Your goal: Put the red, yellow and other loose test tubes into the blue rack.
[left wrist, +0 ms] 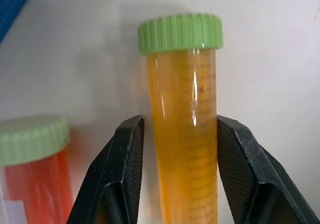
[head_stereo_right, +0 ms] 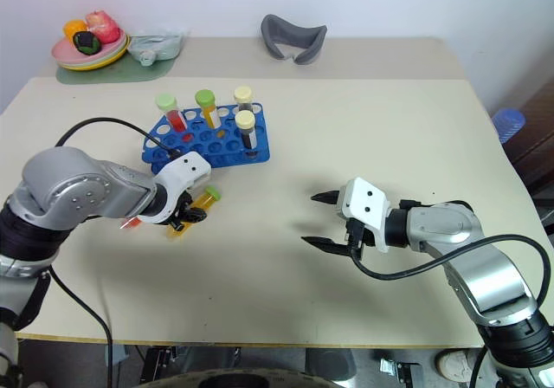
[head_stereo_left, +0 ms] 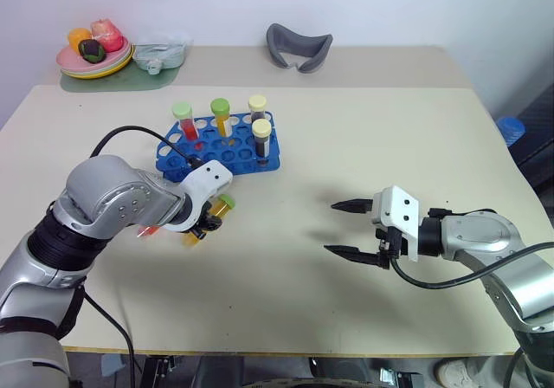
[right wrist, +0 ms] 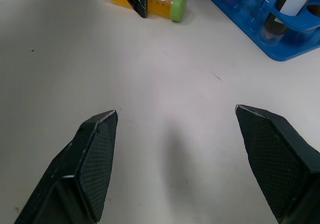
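A yellow-orange test tube (left wrist: 182,134) with a green cap lies on the table just in front of the blue rack (head_stereo_left: 227,156). My left gripper (head_stereo_left: 206,223) is part open around its body, one black finger on each side. A red tube (left wrist: 35,174) with a light-green cap lies right beside it, partly hidden under my left hand. Several capped tubes stand upright in the rack: a red one, a yellow one and two dark ones with cream caps. My right gripper (head_stereo_left: 331,227) hovers open over bare table to the right, holding nothing.
At the back left stand a plate of toy food (head_stereo_left: 95,59) and a clear container (head_stereo_left: 160,54) on a green mat. A grey curved object (head_stereo_left: 299,46) lies at the back middle. A blue object (head_stereo_left: 511,128) sits beyond the table's right edge.
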Controlling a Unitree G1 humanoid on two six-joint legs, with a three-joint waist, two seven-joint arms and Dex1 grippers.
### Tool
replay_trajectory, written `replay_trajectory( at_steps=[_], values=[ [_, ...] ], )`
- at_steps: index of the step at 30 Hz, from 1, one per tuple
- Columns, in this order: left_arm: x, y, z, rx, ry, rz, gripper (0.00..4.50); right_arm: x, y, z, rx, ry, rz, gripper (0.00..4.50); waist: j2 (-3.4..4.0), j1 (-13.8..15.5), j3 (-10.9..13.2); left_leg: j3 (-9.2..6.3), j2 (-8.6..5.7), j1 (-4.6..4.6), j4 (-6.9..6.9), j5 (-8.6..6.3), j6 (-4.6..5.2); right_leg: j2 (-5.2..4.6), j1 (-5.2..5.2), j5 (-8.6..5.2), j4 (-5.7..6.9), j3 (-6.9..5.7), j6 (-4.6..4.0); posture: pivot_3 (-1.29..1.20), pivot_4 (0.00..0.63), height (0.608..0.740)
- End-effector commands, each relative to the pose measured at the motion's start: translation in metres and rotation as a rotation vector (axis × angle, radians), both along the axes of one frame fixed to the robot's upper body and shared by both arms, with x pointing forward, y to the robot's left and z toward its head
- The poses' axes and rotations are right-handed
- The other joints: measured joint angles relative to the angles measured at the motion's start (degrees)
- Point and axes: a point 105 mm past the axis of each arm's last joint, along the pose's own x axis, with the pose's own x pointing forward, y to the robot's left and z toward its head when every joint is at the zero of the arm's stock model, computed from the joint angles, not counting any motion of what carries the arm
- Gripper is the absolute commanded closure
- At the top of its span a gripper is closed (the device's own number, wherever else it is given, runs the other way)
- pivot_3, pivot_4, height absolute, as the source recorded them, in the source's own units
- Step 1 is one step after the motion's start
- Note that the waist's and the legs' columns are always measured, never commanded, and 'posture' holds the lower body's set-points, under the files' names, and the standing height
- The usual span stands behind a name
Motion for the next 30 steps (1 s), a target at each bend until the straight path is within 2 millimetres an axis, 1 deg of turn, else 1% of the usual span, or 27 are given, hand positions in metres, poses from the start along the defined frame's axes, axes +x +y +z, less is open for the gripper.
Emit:
replay_trajectory(
  at_steps=[1, 3, 5, 7, 8, 14, 16, 18, 21, 23, 25, 27, 29, 30],
  values=[
    [0.001, -0.001, -0.003, 0.017, 0.003, -0.003, 2.36, -0.005, 0.007, 0.010, 0.011, -0.045, 0.033, 0.65, 0.00, 0.0, 0.0, 0.00, 0.00, 0.00, 0.00, 0.00, 0.00, 0.00, 0.00, 0.00, 0.00, 0.00, 0.00, 0.00, 0.150, 0.740],
    [-0.001, -0.001, -0.004, 0.023, 0.008, -0.010, 2.36, -0.005, 0.007, 0.009, 0.012, -0.044, 0.032, 0.65, 0.01, 0.0, 0.0, 0.00, 0.00, 0.01, 0.00, 0.00, 0.00, 0.00, 0.00, 0.00, 0.00, 0.00, 0.00, 0.00, 0.150, 0.740],
    [-0.002, 0.000, -0.004, 0.032, 0.009, -0.012, 2.93, -0.006, 0.008, 0.009, 0.014, -0.042, 0.031, 0.65, 0.01, 0.0, 0.0, 0.00, 0.00, 0.01, 0.00, 0.00, 0.00, 0.00, 0.01, 0.00, 0.01, 0.00, 0.00, 0.00, 0.150, 0.740],
    [-0.001, 0.002, -0.003, 0.037, 0.003, -0.007, 3.63, -0.006, 0.008, 0.009, 0.015, -0.040, 0.032, 0.65, 0.01, -0.1, 0.0, 0.00, 0.00, 0.01, 0.00, 0.00, 0.00, 0.00, 0.00, 0.00, 0.01, 0.00, 0.00, 0.00, 0.150, 0.740],
    [-0.001, 0.004, -0.002, 0.039, -0.001, -0.004, 3.71, -0.006, 0.008, 0.009, 0.016, -0.040, 0.032, 0.65, 0.01, -0.2, 0.0, 0.00, 0.00, 0.01, 0.00, 0.00, 0.00, 0.00, 0.00, 0.00, 0.02, 0.00, 0.00, 0.00, 0.150, 0.740],
    [0.002, 0.005, 0.005, 0.033, -0.033, 0.003, 3.71, -0.005, 0.009, 0.009, 0.017, -0.040, 0.035, 0.65, 0.01, -0.3, 0.0, 0.00, 0.00, 0.02, 0.00, 0.00, 0.00, 0.01, -0.01, 0.00, 0.06, 0.00, 0.00, 0.00, 0.150, 0.740],
    [0.005, 0.002, 0.012, 0.038, -0.084, -0.006, 3.71, -0.004, 0.009, 0.009, 0.017, -0.040, 0.035, 0.65, 0.00, -0.3, 0.0, 0.00, 0.00, 0.02, 0.01, 0.00, 0.00, 0.01, -0.01, 0.00, 0.06, 0.00, 0.00, 0.00, 0.150, 0.740],
    [0.007, 0.000, 0.025, 0.026, -0.173, -0.047, 3.71, -0.003, 0.009, 0.009, 0.015, -0.043, 0.035, 0.65, -0.03, -0.5, 0.0, 0.00, 0.00, 0.00, 0.01, 0.00, 0.00, 0.02, -0.04, 0.00, 0.06, 0.00, 0.00, 0.00, 0.150, 0.740],
    [0.006, -0.004, 0.058, -0.101, -0.370, -0.138, 3.71, -0.002, 0.007, 0.010, 0.013, -0.044, 0.031, 0.65, -0.03, -0.8, 0.0, 0.02, 0.02, -0.03, -0.05, 0.01, -0.01, 0.03, -0.14, 0.00, 0.05, 0.03, 0.00, 0.00, 0.150, 0.740],
    [-0.001, -0.005, 0.082, -0.226, -0.523, -0.210, 3.71, -0.002, 0.005, 0.009, 0.011, -0.042, 0.028, 0.65, -0.01, -0.8, 0.0, 0.03, 0.04, -0.03, -0.08, 0.05, -0.10, 0.03, -0.16, 0.00, 0.05, 0.03, -0.01, 0.00, 0.150, 0.740],
    [-0.008, 0.004, 0.102, -0.333, -0.666, -0.234, 3.71, 0.000, 0.004, 0.009, 0.009, -0.042, 0.024, 0.65, -0.01, -0.6, 0.0, 0.05, 0.05, -0.02, -0.10, 0.10, -0.18, 0.02, -0.14, 0.00, 0.00, 0.02, -0.02, 0.00, 0.150, 0.740],
    [-0.005, 0.022, 0.111, -0.396, -0.770, -0.165, 3.71, 0.002, 0.004, 0.008, 0.013, -0.044, 0.020, 0.65, -0.02, -0.4, 0.0, 0.09, 0.05, -0.02, -0.08, 0.03, -0.05, -0.01, -0.11, 0.00, -0.02, 0.03, -0.02, 0.00, 0.150, 0.740],
    [-0.001, 0.029, 0.115, -0.468, -0.827, -0.122, 3.71, 0.003, 0.005, 0.009, 0.017, -0.046, 0.020, 0.65, -0.03, -0.1, 0.0, 0.07, 0.04, -0.02, -0.02, 0.01, -0.01, -0.01, -0.05, 0.00, -0.01, 0.01, -0.02, 0.00, 0.150, 0.740],
    [0.005, 0.032, 0.128, -0.555, -0.948, -0.075, 3.71, 0.004, 0.006, 0.009, 0.023, -0.046, 0.021, 0.65, -0.02, 0.1, 0.0, 0.07, 0.03, 0.00, 0.01, 0.00, 0.00, -0.01, -0.01, 0.01, -0.01, 0.01, -0.01, 0.00, 0.150, 0.740]
  ],
)
